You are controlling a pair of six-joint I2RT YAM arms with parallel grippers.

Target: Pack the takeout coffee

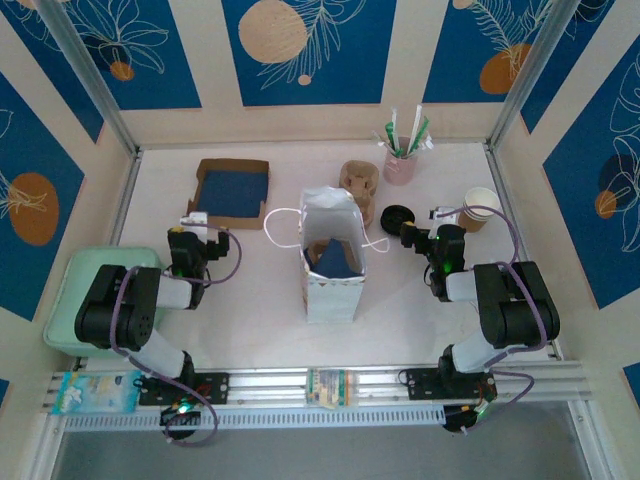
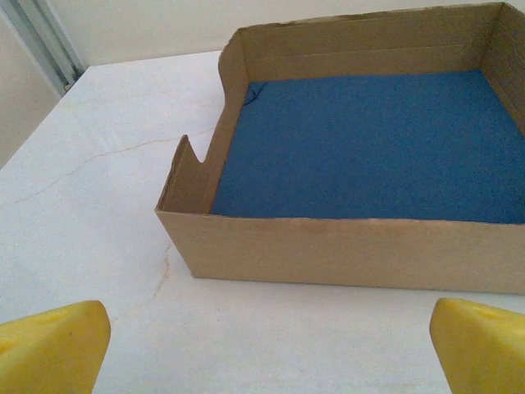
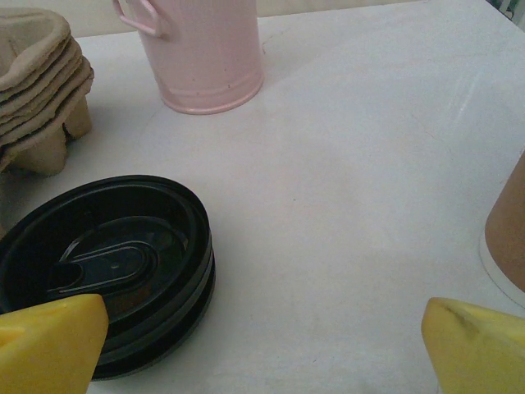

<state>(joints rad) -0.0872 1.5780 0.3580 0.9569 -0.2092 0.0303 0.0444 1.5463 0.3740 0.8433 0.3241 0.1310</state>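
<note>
Top external view is showing the white paper bag (image 1: 330,295) standing upright on the bench (image 1: 250,290) between the two arms, with its mouth opening upward. The position of the takeout coffee cannot be told. A dark blue shape is sitting inside the bag mouth, but it is too indistinct to identify as a lidded cup.

The right end effector (image 1: 415,233) is standing released, with its fingers spread wide and gripping nothing. The left end effector (image 1: 192,232) is likewise released and empty, and it is facing the cardboard tray (image 2: 344,250) with the blue liner.

Right wrist view is showing the stack of black lids (image 3: 107,271) lying flat just ahead of the fingers, toward the left. The lidless paper cups (image 3: 509,238) are standing upright at the right edge, long axis running vertically. The pink cup (image 3: 205,57) and the pulp carriers (image 3: 37,74) are sitting farther back.

Judgement: cups and lids are both lying on the right arm's side, so the right arm is the nearer one for any cup handling. The bag is lying to that arm's left. A cup carried to it is likely needing to stay upright and enter the mouth from above.

No brand or lettering is reading on the bag, cups or lids. The packet (image 1: 95,392) at the near rail is carrying print too small to read.
</note>
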